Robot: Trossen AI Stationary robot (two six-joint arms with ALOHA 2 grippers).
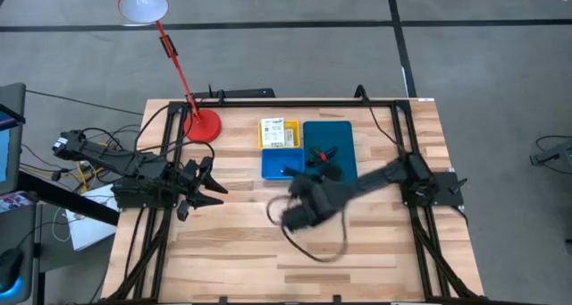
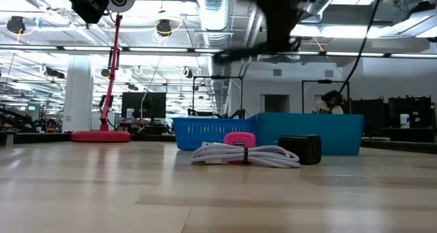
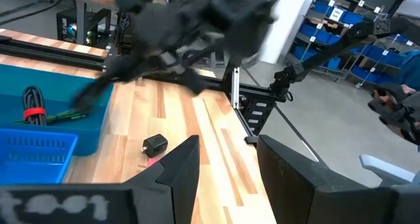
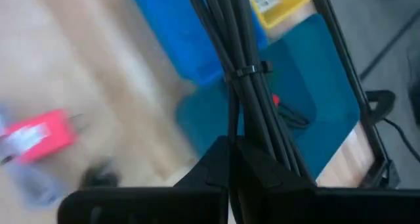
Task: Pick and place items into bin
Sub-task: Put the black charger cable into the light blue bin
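Deposited: black cable bundle with a red tie [image 1: 323, 155] in the teal compartment [image 1: 340, 131]; white labelled box [image 1: 278, 131] in the yellow compartment [image 1: 265, 144].

Outstanding, mid-table beside the bin: white cord bundle [image 2: 246, 155], pink piece [image 2: 239, 139], black adapter [image 2: 301, 149].

Right gripper [image 4: 231, 159] closed on a tied black cable bundle, above these. Left gripper [image 3: 226, 161] open, at the table's left edge.

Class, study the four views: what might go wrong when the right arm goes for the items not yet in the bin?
1. The white cord, pink piece and black plug lie bunched close together, so lifting one may drag another.
2. They sit close in front of the bin; its wall could obstruct a low approach.
3. A cable bundle held in the right gripper crosses the view, hiding part of the scene.
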